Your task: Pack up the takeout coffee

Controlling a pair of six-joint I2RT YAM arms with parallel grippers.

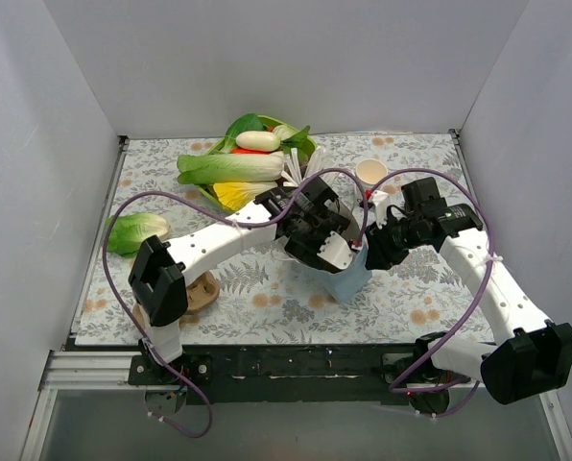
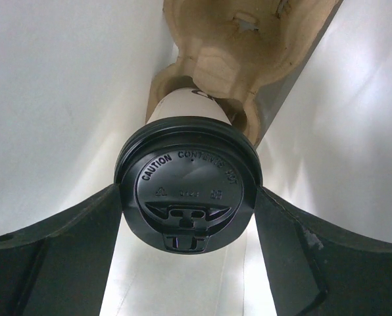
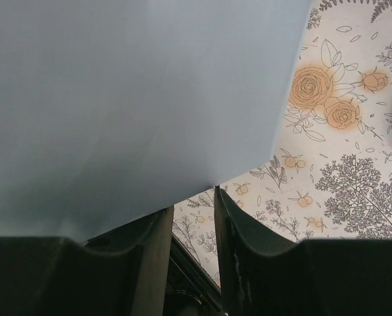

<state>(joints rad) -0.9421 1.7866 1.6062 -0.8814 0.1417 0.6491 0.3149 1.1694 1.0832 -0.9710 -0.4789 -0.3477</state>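
The takeout coffee is a cream-white paper cup (image 2: 183, 105) with a black lid (image 2: 186, 178). It sits deep inside a pale blue bag (image 1: 349, 281), its base against a brown cardboard carrier (image 2: 229, 46). My left gripper (image 2: 188, 194) reaches into the bag's mouth, and both fingers press the lid's rim. In the top view the left gripper (image 1: 326, 248) is partly sunk in the bag. My right gripper (image 1: 374, 252) is at the bag's right edge. In the right wrist view the bag's wall (image 3: 130, 99) lies over the right gripper (image 3: 193, 201), whose fingers stand a little apart with tablecloth showing between them.
A green bowl (image 1: 308, 152) heaped with vegetables stands at the back centre. A second open paper cup (image 1: 370, 173) is behind the right arm. A lettuce head (image 1: 134, 232) lies at the left, and a brown cardboard cup carrier is beside the left arm's base.
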